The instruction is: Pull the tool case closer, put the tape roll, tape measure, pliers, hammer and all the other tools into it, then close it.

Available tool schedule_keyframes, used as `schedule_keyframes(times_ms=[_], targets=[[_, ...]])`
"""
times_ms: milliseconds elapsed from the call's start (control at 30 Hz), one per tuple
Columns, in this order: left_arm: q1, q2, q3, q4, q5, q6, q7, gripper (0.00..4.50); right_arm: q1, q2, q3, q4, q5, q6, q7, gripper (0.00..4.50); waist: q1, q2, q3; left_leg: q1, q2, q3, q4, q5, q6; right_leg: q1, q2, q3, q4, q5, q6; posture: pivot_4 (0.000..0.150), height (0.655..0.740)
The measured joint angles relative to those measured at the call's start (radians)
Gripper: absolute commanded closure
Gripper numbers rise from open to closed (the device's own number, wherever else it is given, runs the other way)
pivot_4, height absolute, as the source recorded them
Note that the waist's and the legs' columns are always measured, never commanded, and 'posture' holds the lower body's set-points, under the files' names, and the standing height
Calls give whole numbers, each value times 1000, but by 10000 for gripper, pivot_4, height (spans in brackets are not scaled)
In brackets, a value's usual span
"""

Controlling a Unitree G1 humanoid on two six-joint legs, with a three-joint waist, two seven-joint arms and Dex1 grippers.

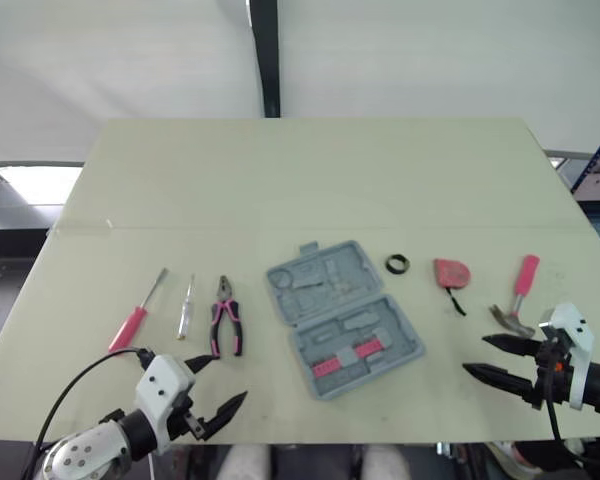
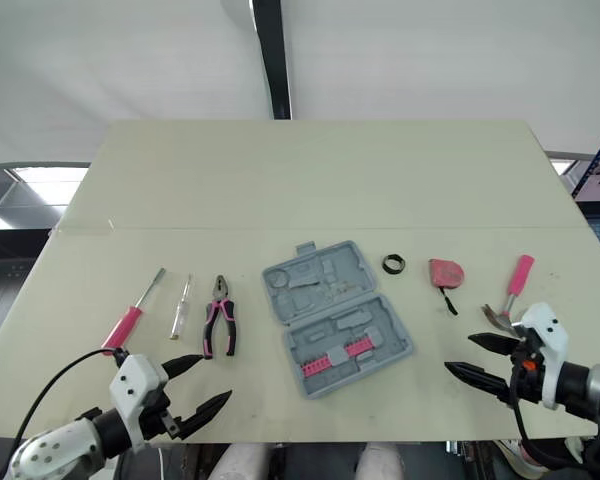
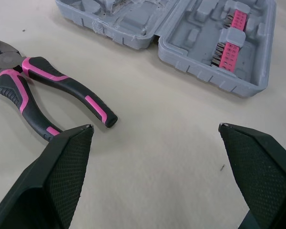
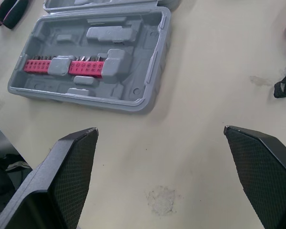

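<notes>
Case [image 1: 344,320]: grey, open flat, pink bit strips [image 1: 326,367] in near half. Left gripper [image 1: 228,377], right gripper [image 1: 474,354]: both spread apart, empty.

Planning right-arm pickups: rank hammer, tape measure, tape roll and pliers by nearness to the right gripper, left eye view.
1. hammer, just beyond right gripper
2. tape measure, left of it
3. tape roll, farther left
4. pliers, far left

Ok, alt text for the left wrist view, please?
The open left gripper faces the table, holding nothing. Pink-and-black pliers lie near one finger; the open grey tool case, with pink bit strips inside, lies beyond.
</notes>
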Motion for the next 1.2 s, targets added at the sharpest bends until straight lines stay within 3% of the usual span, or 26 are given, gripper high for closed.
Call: schedule_keyframes(times_ms=[1200], targets=[[-57,6,-14,-12,-40,111,2,0,-60,0,16,79,-14,-23,20,418,0,0,0,0,0,0,0,0,0,0,0,0,0,0,0,1500,7400]])
